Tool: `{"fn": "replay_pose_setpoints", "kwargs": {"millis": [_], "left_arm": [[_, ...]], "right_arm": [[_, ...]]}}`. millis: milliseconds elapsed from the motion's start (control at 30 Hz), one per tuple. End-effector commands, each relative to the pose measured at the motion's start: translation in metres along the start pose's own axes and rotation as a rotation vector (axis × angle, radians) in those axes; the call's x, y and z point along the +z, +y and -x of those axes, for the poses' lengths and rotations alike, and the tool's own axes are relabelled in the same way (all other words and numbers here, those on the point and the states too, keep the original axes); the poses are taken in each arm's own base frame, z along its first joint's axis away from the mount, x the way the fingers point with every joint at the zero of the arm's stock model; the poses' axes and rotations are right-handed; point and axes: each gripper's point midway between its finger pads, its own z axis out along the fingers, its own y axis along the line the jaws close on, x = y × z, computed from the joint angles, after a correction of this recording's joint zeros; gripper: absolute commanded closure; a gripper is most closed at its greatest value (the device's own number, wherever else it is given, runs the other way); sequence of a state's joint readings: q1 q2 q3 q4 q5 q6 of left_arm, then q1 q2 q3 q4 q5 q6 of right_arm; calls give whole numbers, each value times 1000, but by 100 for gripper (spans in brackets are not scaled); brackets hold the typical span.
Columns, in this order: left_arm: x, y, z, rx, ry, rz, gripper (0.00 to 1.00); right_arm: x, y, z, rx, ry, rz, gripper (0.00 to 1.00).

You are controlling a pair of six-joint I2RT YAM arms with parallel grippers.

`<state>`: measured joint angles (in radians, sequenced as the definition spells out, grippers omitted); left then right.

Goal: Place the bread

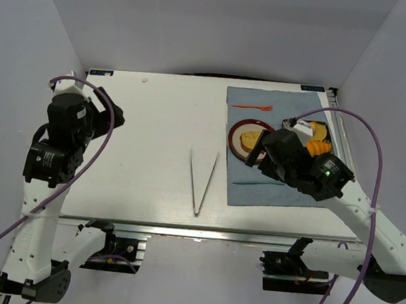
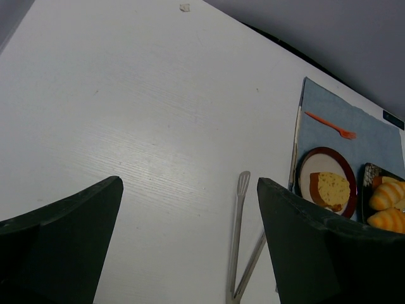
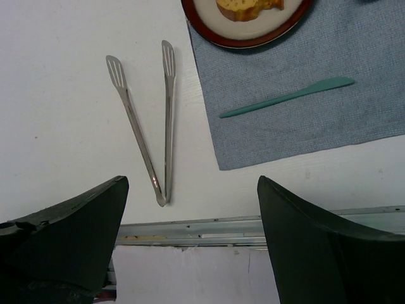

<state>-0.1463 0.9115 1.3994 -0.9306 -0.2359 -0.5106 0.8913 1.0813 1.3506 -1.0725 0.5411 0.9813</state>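
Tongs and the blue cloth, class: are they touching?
Apart. The right wrist view shows a clear white gap between the tongs and the cloth.

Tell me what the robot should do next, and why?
Probably pull the right gripper back toward its base. The bread lies on the red plate, the tongs lie on the table, and the gripper is open and empty, so nothing seems left to carry.
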Motion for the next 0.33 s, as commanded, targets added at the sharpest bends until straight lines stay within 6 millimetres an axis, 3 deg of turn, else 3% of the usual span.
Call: {"fn": "replay_pose_setpoints", "kwargs": {"millis": [0,167,300], "left_arm": [[8,-17,3,-23,10,-56,2],[5,-18,26,-13,-55,-42,2],[6,-17,21,-27,-62,-53,2]], "right_arm": [[-8,10,18,-43,-43,25,11],[7,27,19,-70,3,25,11],[24,25,13,-129,35,-38,10]]}}
